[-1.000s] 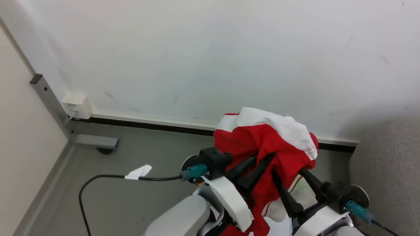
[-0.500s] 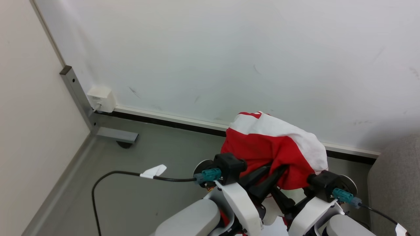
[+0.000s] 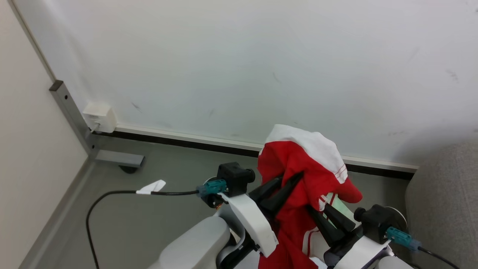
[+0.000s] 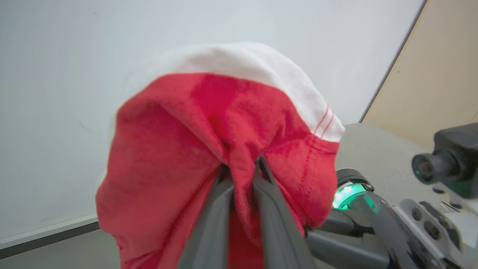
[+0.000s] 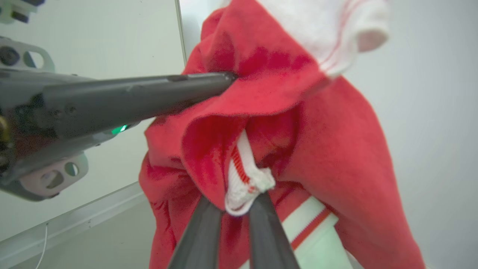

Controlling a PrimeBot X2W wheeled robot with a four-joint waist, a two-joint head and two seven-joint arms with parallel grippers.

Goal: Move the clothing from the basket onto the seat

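The red clothing [image 3: 298,164] with its white panel hangs bunched in the air in front of the wall, held by both grippers. My left gripper [image 3: 291,175] is shut on a red fold; in the left wrist view the fingers [image 4: 213,209] pinch the clothing [image 4: 209,123] between them. My right gripper [image 3: 316,207] sits lower right, and in the right wrist view this gripper [image 5: 236,203] is shut on the white-and-red striped trim [image 5: 242,183]. The seat [image 3: 444,209] shows as grey upholstery at the right edge. The basket is out of view.
A white wall [image 3: 239,63] with a dark skirting line stands close ahead. At the left are a grey metal post [image 3: 71,112] with a foot on the floor and a white socket box [image 3: 99,117]. A black cable [image 3: 112,194] with a white tag crosses the grey floor.
The head camera has swung, shifting the whole picture. The clothing, spread wide over both grippers half a second ago, now bunches narrower and hangs lower between them. My left gripper stays shut on it; my right gripper has just closed on it.
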